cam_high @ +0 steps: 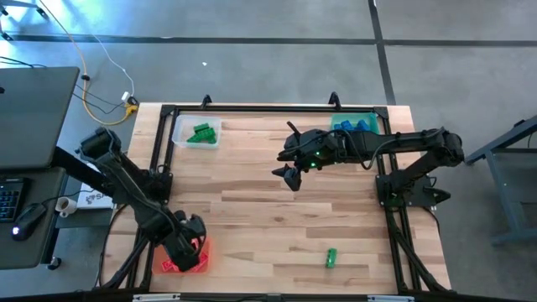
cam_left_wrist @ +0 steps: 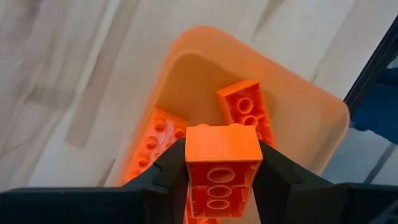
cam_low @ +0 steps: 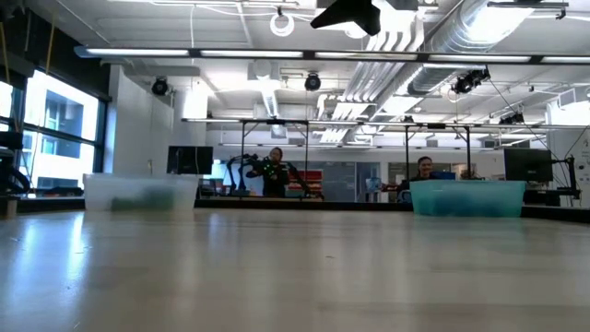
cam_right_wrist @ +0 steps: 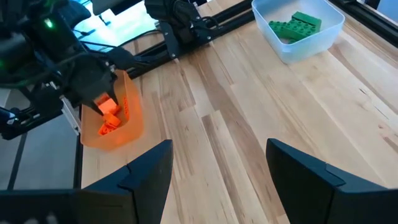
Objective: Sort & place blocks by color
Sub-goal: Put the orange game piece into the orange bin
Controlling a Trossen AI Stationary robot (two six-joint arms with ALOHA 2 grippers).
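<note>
My left gripper [cam_high: 186, 243] hangs over the orange tray [cam_left_wrist: 311, 106] at the table's near left corner, shut on a red block [cam_left_wrist: 222, 163]. Three more red blocks [cam_left_wrist: 249, 112] lie on the tray's floor. A single green block [cam_high: 331, 257] rests flat on the bare wood near the front edge, right of centre. My right gripper [cam_high: 289, 178] hovers open high above the table's middle, holding nothing. Green blocks [cam_high: 202, 132] sit in the clear tray [cam_high: 181, 134], and blue ones [cam_high: 356, 125] in the teal tray [cam_high: 339, 124]. My left gripper pinches the red block by its two long sides [cam_left_wrist: 186, 171] between its two fingers [cam_left_wrist: 166, 177]. The fingers point steeply down from above and lie along the block. The block's hollow underside [cam_left_wrist: 217, 190] faces the wrist camera, and it hangs clear above the tray's inside.
The clear tray stands at the far left corner and the teal tray [cam_low: 467, 197] at the far right. A black frame [cam_high: 252, 107] runs along the table's edges. A desk with a laptop [cam_high: 29, 101] stands off the left side. People show in the room behind the table.
</note>
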